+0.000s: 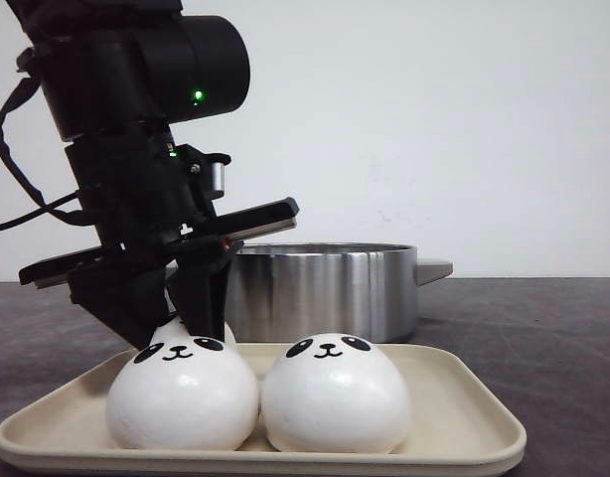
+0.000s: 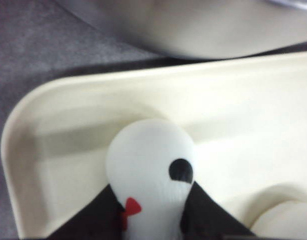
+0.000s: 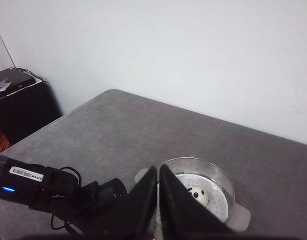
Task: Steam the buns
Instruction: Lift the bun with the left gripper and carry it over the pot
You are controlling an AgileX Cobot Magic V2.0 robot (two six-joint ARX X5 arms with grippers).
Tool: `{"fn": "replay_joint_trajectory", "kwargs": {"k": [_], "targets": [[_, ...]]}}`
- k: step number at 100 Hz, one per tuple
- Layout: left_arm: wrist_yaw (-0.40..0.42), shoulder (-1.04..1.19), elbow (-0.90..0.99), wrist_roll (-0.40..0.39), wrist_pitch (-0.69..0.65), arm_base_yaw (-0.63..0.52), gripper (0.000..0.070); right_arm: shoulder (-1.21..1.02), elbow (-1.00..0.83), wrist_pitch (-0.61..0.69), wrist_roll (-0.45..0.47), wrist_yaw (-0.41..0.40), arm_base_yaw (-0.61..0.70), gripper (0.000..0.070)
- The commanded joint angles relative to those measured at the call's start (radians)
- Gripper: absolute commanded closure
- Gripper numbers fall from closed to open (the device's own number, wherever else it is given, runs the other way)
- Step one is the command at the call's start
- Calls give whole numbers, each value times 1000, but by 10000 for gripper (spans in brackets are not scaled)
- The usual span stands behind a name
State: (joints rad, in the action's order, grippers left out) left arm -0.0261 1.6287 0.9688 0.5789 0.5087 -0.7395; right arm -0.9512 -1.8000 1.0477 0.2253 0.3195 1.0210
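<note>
The left gripper (image 1: 176,313) is down at the back of the tray, its two dark fingers (image 2: 93,220) pressed against either side of a rear bun (image 2: 151,167) — clamped on it, as the left wrist view shows, with the white dome bulging up between them and one black eye patch and a small red mark visible on it. From the front this bun is almost wholly hidden behind the front-left bun (image 1: 183,391), which sits touching the front-right bun (image 1: 335,393) on the cream tray (image 1: 464,432). Just behind the tray stands the steel pot (image 1: 320,288), and the right wrist view, looking down from high above, shows one bun in the pot (image 3: 198,195) already lying on the perforated steamer plate inside. The right gripper (image 3: 158,200) hangs well above the table with its fingers drawn together and nothing between them. My reading is that the step in hand is the pick of another bun for transfer — one is loaded, three are left on the tray counting the gripped one. The next move calls for a straight lift clear of the tray rim and the front buns, then a short carry back over the pot's wall and a release beside, not onto, the bun already there.
</note>
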Motion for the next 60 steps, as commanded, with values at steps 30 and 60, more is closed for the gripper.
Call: {"fn": "replay_joint_trajectory", "kwargs": {"k": [30, 60], "targets": [[-8, -154, 56, -22, -5, -41, 700, -30, -19, -6, 14, 23, 13, 700], [60, -276, 71, -149, -121, -46, 700, -60, -19, -3, 14, 20, 13, 700]]}}
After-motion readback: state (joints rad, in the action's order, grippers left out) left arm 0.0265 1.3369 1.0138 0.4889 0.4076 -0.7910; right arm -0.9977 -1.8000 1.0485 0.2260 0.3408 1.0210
